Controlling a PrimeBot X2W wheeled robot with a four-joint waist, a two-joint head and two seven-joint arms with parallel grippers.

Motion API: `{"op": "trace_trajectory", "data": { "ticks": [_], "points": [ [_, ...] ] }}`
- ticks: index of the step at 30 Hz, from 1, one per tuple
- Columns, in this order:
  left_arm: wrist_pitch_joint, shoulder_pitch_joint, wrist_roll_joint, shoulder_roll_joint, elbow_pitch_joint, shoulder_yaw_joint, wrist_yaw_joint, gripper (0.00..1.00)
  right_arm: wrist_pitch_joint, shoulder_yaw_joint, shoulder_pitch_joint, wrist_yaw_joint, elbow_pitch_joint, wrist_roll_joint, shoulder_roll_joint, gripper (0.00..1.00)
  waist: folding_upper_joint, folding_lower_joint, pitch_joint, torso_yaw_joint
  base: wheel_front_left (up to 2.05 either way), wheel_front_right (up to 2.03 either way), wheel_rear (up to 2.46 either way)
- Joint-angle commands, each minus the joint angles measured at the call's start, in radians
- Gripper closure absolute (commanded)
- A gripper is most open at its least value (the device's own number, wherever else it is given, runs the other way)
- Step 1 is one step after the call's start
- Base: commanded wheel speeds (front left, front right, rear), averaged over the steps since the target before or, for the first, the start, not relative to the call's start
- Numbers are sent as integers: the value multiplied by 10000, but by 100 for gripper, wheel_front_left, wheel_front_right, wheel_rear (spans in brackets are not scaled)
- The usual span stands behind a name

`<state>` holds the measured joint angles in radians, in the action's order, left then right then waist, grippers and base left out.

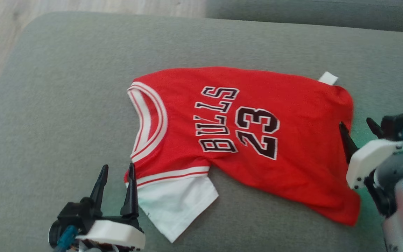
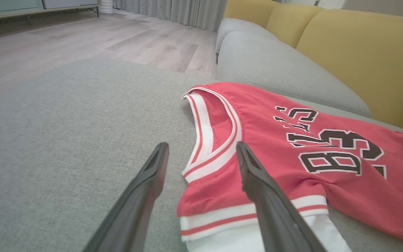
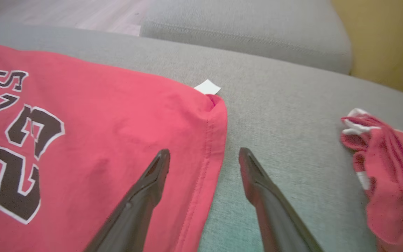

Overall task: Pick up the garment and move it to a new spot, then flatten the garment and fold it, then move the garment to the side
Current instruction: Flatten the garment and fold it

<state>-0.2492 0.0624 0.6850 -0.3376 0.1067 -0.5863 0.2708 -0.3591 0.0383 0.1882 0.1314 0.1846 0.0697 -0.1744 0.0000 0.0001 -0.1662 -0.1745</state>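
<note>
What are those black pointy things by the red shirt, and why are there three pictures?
They are a robot's hands, called grippers. One picture looks down from its head; the other two come from cameras on its wrists, peering along the fingers. A red shirt with 23 on it lies on a grey sofa. The left gripper is by the collar end, the right gripper by the hem. Both are open and hold nothing. Another red cloth lies to the right.

Home living room: grey sofa (image 2: 275, 59), yellow cushions (image 2: 362, 52), wood floor (image 2: 82, 38), curtains (image 2: 173, 10).
</note>
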Motion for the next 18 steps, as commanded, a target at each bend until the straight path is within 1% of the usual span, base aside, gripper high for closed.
{"op": "trace_trajectory", "data": {
  "ticks": [1,8,15,16,17,18],
  "points": [
    [-103,394,-114,-77,-208,298,-39,0,-89,-242,560,-7,93,168,-229,0,0,-1,-136,-263,0,0,0],
    [-109,453,-160,4,-107,259,-122,0,-518,-77,1841,-7,2354,341,-649,0,0,-1,-339,-769,0,0,0],
    [-113,515,-232,88,-39,202,-180,0,-906,-474,2599,-7,3864,915,-731,0,0,-1,-514,-999,0,0,0],
    [-114,528,-241,103,-14,198,-192,0,-770,-696,2777,-7,4062,1099,-722,61,0,-1,-526,-1016,0,0,0],
    [-114,530,-244,106,-1,201,-194,0,-633,-791,2869,-7,4116,1179,-726,75,0,-1,-526,-1012,0,0,0],
    [-114,530,-244,106,-1,201,-194,0,-633,-791,2869,-7,4116,1179,-726,75,0,-1,-526,-1012,0,0,0]
  ]
}}
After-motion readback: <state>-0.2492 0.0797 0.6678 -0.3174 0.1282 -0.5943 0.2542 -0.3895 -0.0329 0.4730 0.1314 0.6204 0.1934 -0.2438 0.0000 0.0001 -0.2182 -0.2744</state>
